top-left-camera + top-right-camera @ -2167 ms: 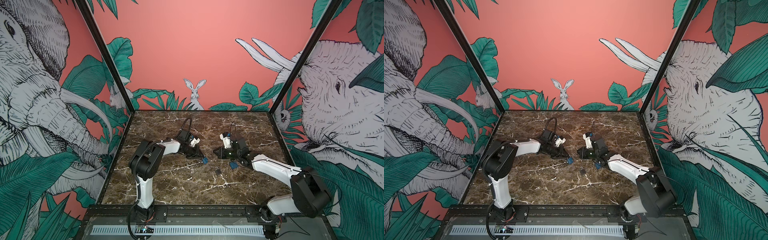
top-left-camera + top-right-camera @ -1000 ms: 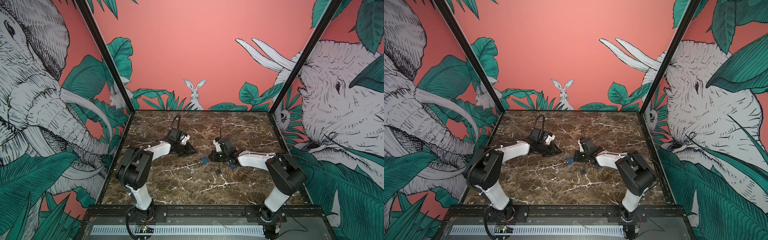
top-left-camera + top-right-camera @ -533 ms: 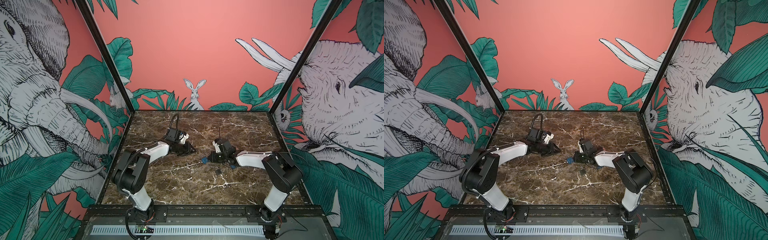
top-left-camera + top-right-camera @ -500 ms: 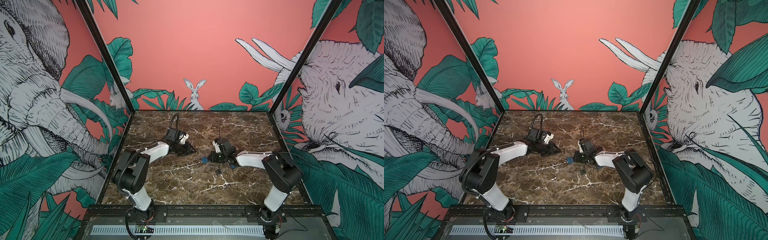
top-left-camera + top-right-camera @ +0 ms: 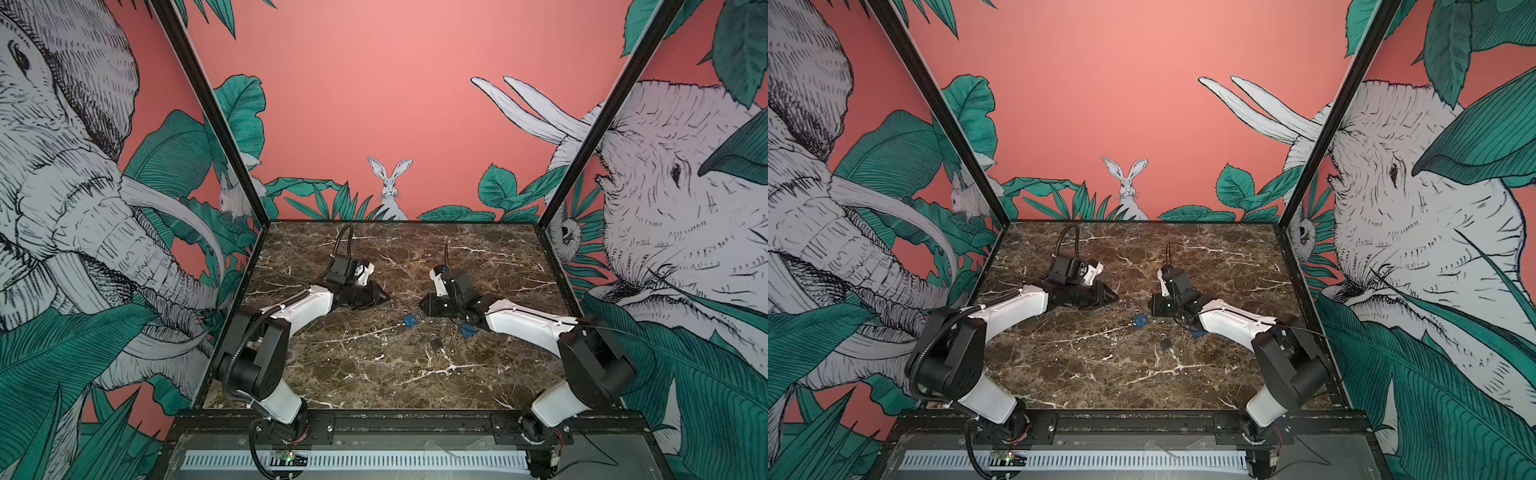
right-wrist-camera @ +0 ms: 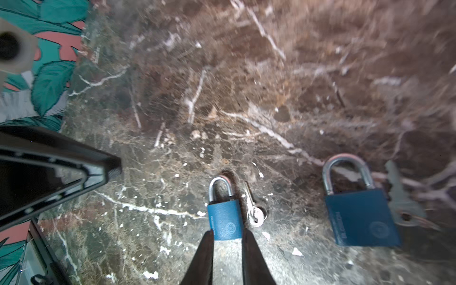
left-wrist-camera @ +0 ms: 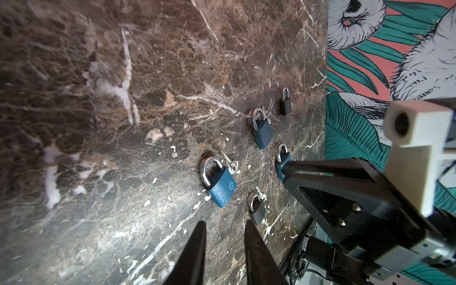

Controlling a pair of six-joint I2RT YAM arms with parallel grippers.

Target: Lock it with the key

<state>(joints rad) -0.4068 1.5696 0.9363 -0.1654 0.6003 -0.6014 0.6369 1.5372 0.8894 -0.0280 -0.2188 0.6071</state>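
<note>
Table (image 5: 374,374): brown marble, beneath both pincers.
Right pincer (image 6: 228,233): low over the table, jaws a narrow way apart, gripping nothing; its tips are still short of a blue padlock, with a clear gap.
Left pincer (image 7: 225,223): jaws partly apart, empty, facing the right pincer.
Blue padlock (image 6: 225,219): flat on the table, between the two pincers, shackle pointing away from the right pincer.
Second blue padlock (image 6: 360,219): flat, off to the right pincer's side, apart from it.
Key (image 6: 255,212): just beside the first padlock, near the right pincer's tip.
</note>
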